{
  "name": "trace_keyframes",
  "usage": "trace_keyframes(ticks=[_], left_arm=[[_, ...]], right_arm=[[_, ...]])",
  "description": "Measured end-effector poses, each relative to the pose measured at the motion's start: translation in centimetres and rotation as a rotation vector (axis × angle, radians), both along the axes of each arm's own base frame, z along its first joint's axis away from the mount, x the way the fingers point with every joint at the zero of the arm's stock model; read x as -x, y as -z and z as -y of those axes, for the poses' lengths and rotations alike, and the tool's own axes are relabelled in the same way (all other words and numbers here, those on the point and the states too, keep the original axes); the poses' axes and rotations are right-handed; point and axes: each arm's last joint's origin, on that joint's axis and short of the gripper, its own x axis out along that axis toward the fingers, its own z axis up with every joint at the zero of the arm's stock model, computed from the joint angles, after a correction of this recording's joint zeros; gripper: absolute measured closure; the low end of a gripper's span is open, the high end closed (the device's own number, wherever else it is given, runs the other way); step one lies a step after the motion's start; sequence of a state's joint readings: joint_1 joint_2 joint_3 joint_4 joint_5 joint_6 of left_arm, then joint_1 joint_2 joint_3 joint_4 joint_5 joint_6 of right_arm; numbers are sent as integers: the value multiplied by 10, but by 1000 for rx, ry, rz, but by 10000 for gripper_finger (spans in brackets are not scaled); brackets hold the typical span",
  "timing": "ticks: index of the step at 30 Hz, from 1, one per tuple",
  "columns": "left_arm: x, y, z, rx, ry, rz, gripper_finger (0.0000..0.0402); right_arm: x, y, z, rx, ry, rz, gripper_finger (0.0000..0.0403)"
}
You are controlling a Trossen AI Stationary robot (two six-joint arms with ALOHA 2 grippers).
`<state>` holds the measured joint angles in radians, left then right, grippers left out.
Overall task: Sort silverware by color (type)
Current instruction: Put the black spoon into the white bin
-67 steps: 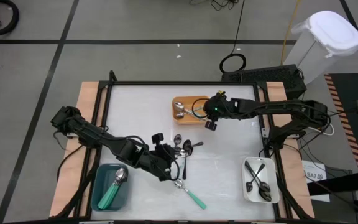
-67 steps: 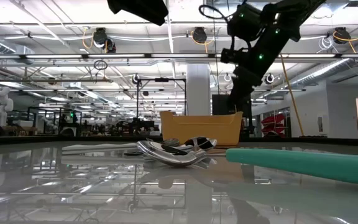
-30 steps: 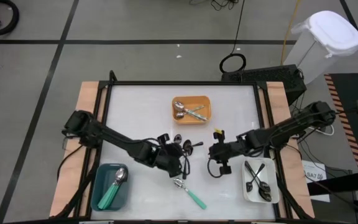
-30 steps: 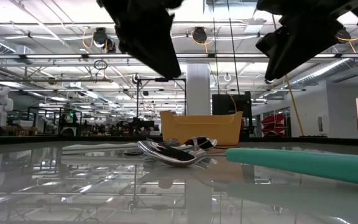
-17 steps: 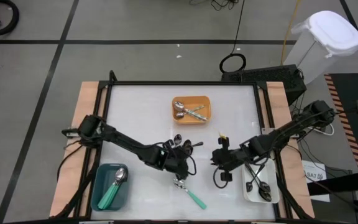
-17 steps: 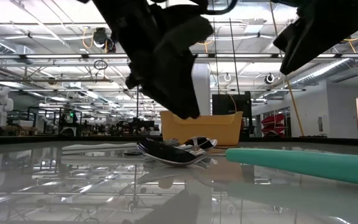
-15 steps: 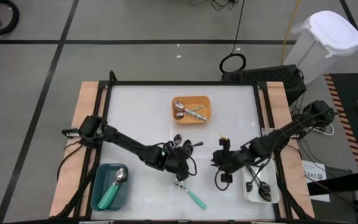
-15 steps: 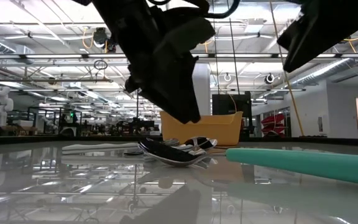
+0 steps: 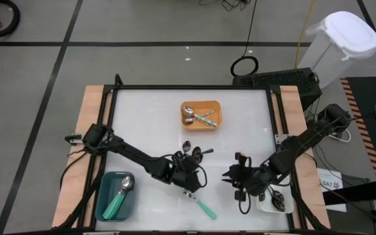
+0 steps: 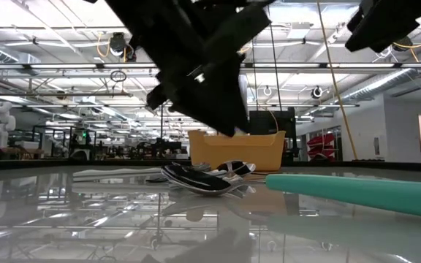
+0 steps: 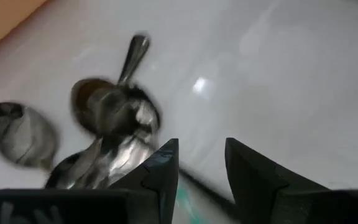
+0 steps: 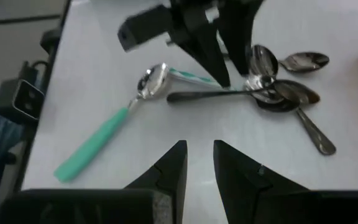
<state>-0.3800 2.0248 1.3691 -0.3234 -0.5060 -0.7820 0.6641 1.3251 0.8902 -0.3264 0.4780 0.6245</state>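
Note:
A pile of silver and black spoons lies at the table's middle; the left wrist view shows the pile too. A teal-handled spoon lies just nearer. My left gripper hangs open, low over the near end of the pile. Its fingers point down beside a black spoon's handle. My right gripper is open and holds nothing, right of the pile, beside the white tray.
An orange tray at the far middle holds silver spoons. A teal tray at the near left holds a teal-handled spoon. The white tray at the near right holds black spoons. Bare tabletop lies far left and far right.
My left gripper has sunk toward the pile and gone a little toward the table's near edge, rolling as it went. My right gripper has swung toward the table's near edge, beside the white tray, and turned. The spoons have kept their places.

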Motion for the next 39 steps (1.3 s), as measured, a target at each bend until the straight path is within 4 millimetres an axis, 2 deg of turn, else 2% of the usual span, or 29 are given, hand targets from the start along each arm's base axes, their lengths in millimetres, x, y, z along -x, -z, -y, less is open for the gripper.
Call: trace_keyframes(ticks=[10,20,29,39], left_arm=[[-2,6,-5,37,-125,37,270],[0,9,-19,64,-226,-4,270],[-2,19,-30,51,-263,-47,270],[-8,29,-32,65,-266,-30,270]], right_arm=[[4,-5,-13,-13,-14,78,330],[5,-5,-13,26,-24,89,330],[5,-5,-13,35,-30,90,330],[5,-5,-13,45,-41,92,330]])
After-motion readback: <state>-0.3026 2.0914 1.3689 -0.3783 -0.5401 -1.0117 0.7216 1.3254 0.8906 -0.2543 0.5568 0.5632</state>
